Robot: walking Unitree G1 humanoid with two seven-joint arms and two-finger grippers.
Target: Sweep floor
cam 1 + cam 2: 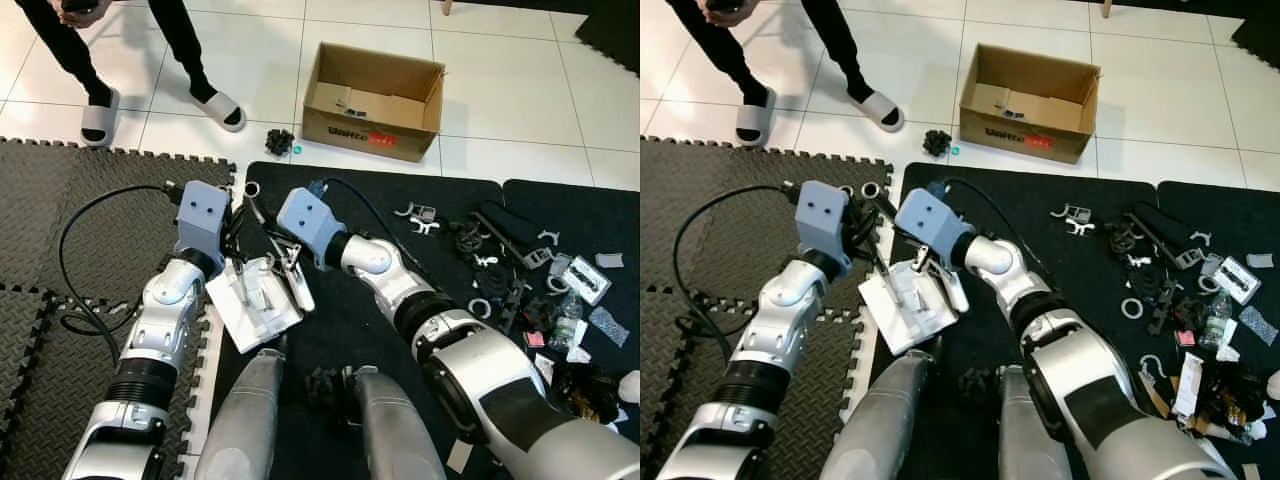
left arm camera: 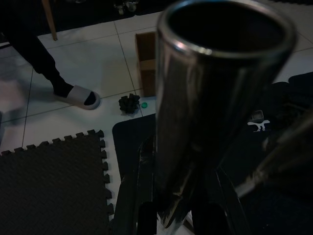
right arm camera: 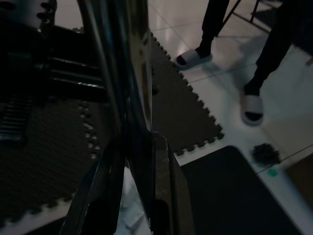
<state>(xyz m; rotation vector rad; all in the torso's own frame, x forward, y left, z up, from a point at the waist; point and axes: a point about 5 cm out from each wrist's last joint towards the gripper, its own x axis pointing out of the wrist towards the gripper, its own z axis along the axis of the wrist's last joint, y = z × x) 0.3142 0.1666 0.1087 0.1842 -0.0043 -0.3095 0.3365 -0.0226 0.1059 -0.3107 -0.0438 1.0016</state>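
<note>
A white sweeper head lies on the edge of the black mat, between my two forearms. A shiny metal handle rises from it toward the camera. My left gripper is shut on this handle, its black fingers on both sides of the tube. My right gripper is shut on a second metal handle just beside the left one. A black clump of debris and a small green bit lie on the white tiles ahead.
An open cardboard box stands on the tiles beyond the mat. Several scattered parts and scraps cover the black mat at the right. A person's legs in grey slippers stand at the far left. Grey foam mats lie on the left.
</note>
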